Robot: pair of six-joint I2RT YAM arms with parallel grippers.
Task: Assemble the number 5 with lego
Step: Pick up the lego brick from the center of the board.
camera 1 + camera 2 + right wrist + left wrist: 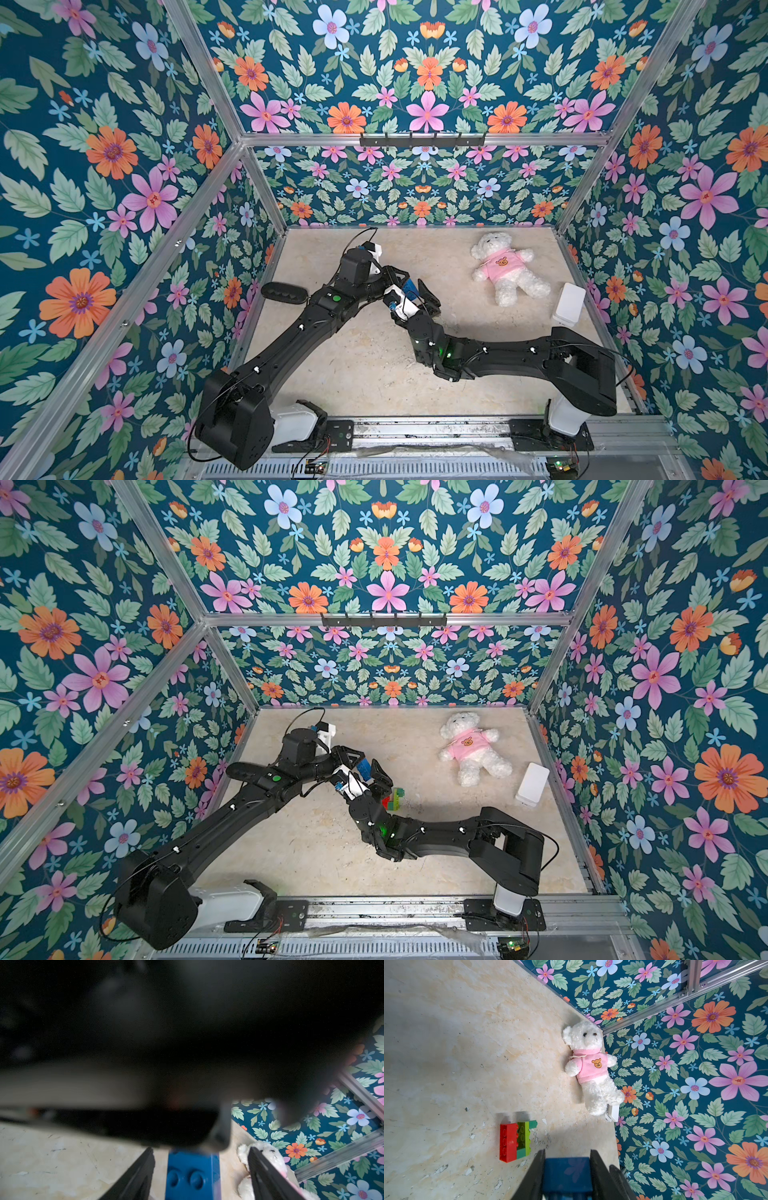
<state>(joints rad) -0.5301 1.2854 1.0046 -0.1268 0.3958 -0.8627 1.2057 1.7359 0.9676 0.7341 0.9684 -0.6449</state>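
- The left wrist view shows the left claw (567, 1159) pinching a blue brick (566, 1174), with both black fingers (536, 1167) pressed flat against its sides.
- The right wrist view shows the same blue brick from its studded side. The right claw (200, 1156) is spread around it, with a strip of tabletop (62, 1163) showing between the brick and each finger. The upper part of this view is a dark blur.
- In both top views the two claws meet over the middle of the tabletop, and only a corner of the blue brick peeks out between them.
- The rest of the number 5, a half-built stack (517, 1140), lies on the tabletop: a red brick (508, 1142), a lime brick (525, 1136) and two small dark-green bricks (533, 1124) joined together.
- The left wrist view shows the stack in full. In a top view (395, 800) it shows partly, just beside the right arm. The right wrist view does not show it.
- A white teddy (505, 266) lies well apart from the stack, near the far right corner. Its pink sweater carries an orange bear-face badge (597, 1063).
- A white box (569, 303) sits by the teddy's foot.
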